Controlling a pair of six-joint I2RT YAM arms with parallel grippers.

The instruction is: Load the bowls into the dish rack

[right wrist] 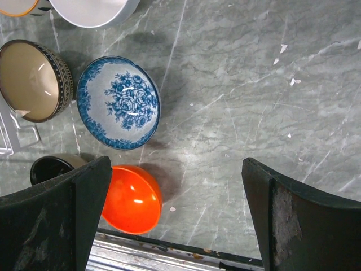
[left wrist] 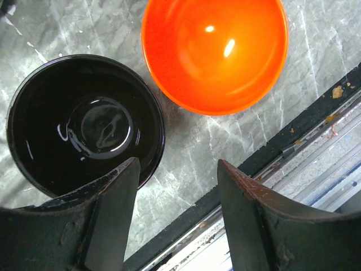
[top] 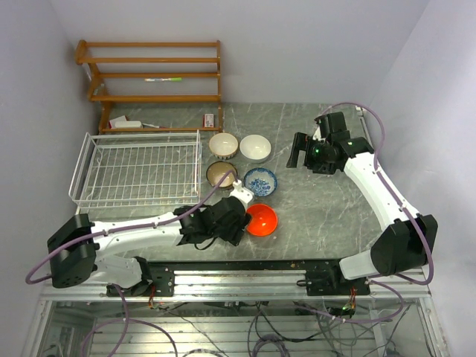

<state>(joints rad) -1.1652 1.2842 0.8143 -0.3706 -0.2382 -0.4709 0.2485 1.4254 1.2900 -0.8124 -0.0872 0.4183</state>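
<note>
A: Bowls first. Where?

B: All six sit on the table point(top: 327, 216), outside the dish rack point(top: 82, 169). Back row: cream bowl point(top: 223, 145) and white bowl point(top: 255, 147), side by side. Next row: tan bowl point(top: 222, 174), just beside the rack's right end, and blue-and-white bowl point(top: 260, 181) to its right. Nearest the front edge: orange bowl point(left wrist: 214, 53), with the black bowl point(left wrist: 84, 124) close beside it, a strip of marble between them. From above, the black one is hidden under the left arm.

A: The rack?

B: White wire, far-left part of the table, directly in front of the wooden shelf point(top: 152, 74).

A: Left gripper?

B: Left gripper point(left wrist: 177, 161) is low at the front edge, fingers spread about half as wide as one bowl. Nothing is held: only marble and the dark edge strip show in the gap. One finger overlaps the black bowl's near rim in the wrist view. Touching or above it, cannot tell.

A: Right gripper?

B: Right gripper point(right wrist: 175, 169) is over the far-right part of the table, well apart from the bowls. Fingers are spread wide, gripping nothing, with bare marble between them. Blue-and-white and orange bowls lie off to one side in its view.
</note>
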